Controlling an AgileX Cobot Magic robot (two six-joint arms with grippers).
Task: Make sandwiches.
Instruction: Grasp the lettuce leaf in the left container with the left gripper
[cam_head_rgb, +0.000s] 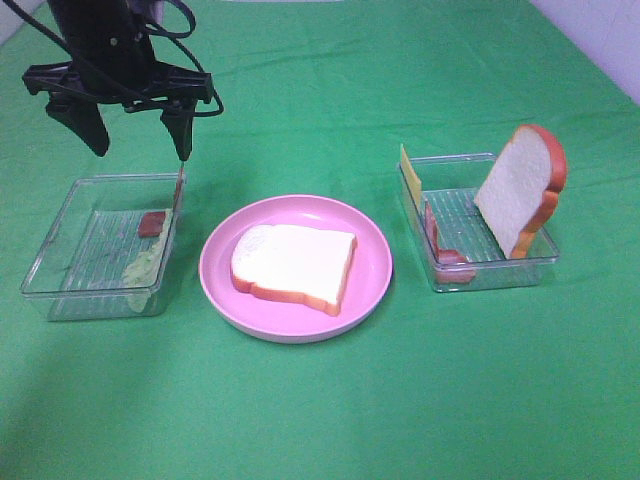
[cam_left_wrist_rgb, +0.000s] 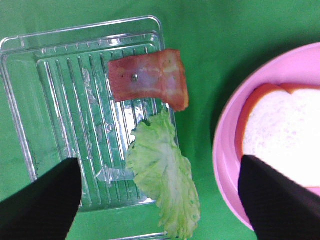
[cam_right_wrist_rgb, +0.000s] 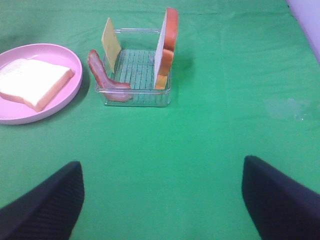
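A bread slice lies flat on the pink plate. The left clear tray holds a bacon strip leaning on its right wall and a lettuce leaf hanging over the rim. In the left wrist view the bacon and lettuce lie below my left gripper. My left gripper is open and empty above the tray's far edge. The right tray holds an upright bread slice, cheese and bacon. My right gripper is open, empty, well short of that tray.
Green cloth covers the table. The plate with its bread stands between the two trays. The right arm is out of the exterior view. A pale wall edge shows at the far right.
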